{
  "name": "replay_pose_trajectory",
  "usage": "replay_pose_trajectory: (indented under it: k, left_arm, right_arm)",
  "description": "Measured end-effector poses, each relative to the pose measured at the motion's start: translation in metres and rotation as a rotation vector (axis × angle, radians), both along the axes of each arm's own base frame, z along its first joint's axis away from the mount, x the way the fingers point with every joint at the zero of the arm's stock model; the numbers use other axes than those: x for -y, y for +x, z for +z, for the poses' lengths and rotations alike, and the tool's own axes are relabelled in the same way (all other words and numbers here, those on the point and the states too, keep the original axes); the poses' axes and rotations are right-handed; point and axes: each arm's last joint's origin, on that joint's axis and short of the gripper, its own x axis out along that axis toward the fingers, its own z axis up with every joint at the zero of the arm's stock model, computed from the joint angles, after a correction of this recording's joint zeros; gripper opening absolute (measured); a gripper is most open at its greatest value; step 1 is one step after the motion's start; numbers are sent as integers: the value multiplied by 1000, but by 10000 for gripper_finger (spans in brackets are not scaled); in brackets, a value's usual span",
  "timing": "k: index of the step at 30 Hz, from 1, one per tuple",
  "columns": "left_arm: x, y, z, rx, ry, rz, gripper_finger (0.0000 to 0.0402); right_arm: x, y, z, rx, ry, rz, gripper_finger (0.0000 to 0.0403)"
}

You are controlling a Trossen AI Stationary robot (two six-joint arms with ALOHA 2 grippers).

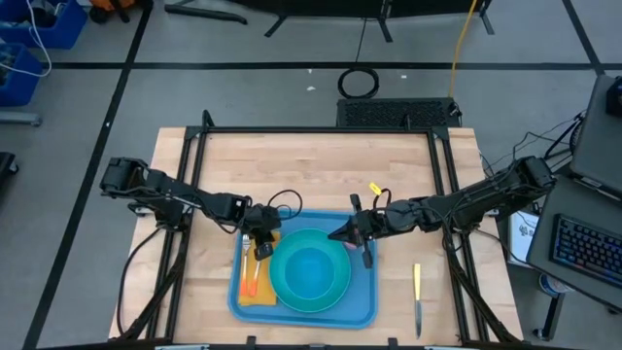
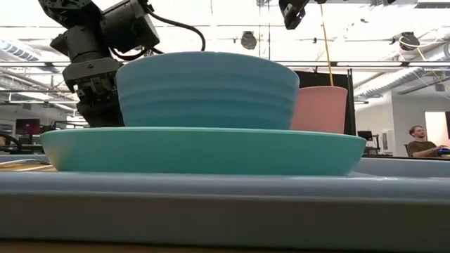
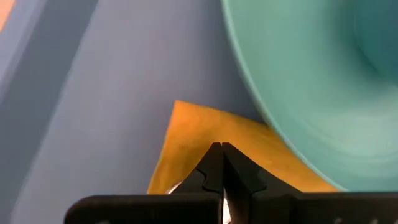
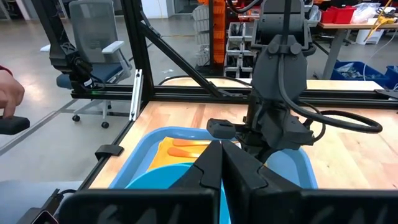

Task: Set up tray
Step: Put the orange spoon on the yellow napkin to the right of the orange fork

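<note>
The blue tray (image 1: 364,311) lies at the table's near middle. On it stands a turquoise plate (image 2: 204,151) with a turquoise bowl (image 2: 207,88) on top, and a pink cup (image 2: 320,109) behind them. An orange napkin (image 1: 255,292) lies on the tray's left part, with orange utensils (image 4: 189,149) on it. My left gripper (image 3: 221,155) is shut, slanting down over the napkin's far end. My right gripper (image 4: 221,155) is shut and hangs level above the tray's far right part (image 1: 342,236), with nothing in it. My left gripper's shut fingertips (image 3: 214,163) stand over the napkin's far part (image 3: 199,134), slanting down from the table's left. Whether they touch the napkin I cannot tell. Nothing shows between them.
A knife (image 1: 417,297) with a yellow handle lies on the bare wood to the right of the tray. Black frame rails (image 1: 321,129) run along the table's far and side edges. Bare wood stretches behind the tray. A person sits far off in the room (image 2: 422,140).
</note>
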Motion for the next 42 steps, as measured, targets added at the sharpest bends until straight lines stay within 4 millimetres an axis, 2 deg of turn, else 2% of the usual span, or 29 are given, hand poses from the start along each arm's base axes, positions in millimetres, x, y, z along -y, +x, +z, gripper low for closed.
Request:
replay_pose_trajectory:
  k: [42]
  left_arm:
    - [-1,-4,-2,-49,5,27,0]
  right_arm:
    - [0,0,-1,-7,-2,0,0]
